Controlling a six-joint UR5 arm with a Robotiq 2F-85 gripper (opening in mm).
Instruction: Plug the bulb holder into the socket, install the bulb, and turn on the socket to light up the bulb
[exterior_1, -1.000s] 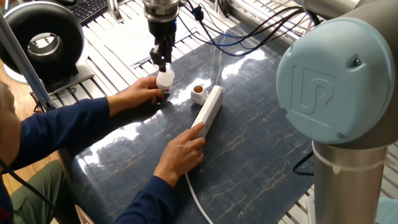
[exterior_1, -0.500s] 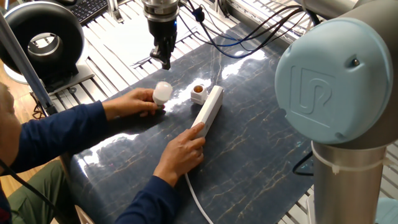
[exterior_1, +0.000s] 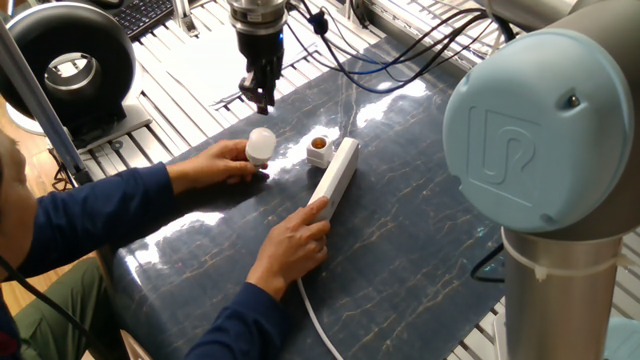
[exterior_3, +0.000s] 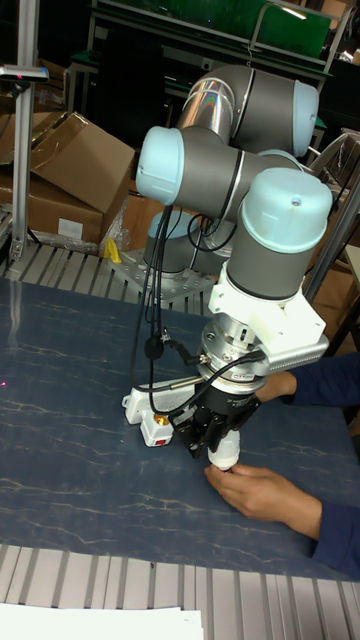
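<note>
white frosted bulb (exterior_1: 261, 145), orange-mouthed bulb holder (exterior_1: 318, 148), slim socket (exterior_1: 335, 177)

The table (exterior_1: 420, 230) is seen in the fixed view from above and from behind the arm's base, whose blue joint cap (exterior_1: 535, 130) fills the right foreground, close to the lens. The tall fixed view is set on the opposite side, lower and nearer table height, facing the arm frontally. Both views share the gripper (exterior_1: 259, 97) (exterior_3: 212, 440), the bulb (exterior_1: 261, 146) (exterior_3: 224, 453), the bulb holder (exterior_1: 318, 148) (exterior_3: 155, 430) and the dark table top.
</note>
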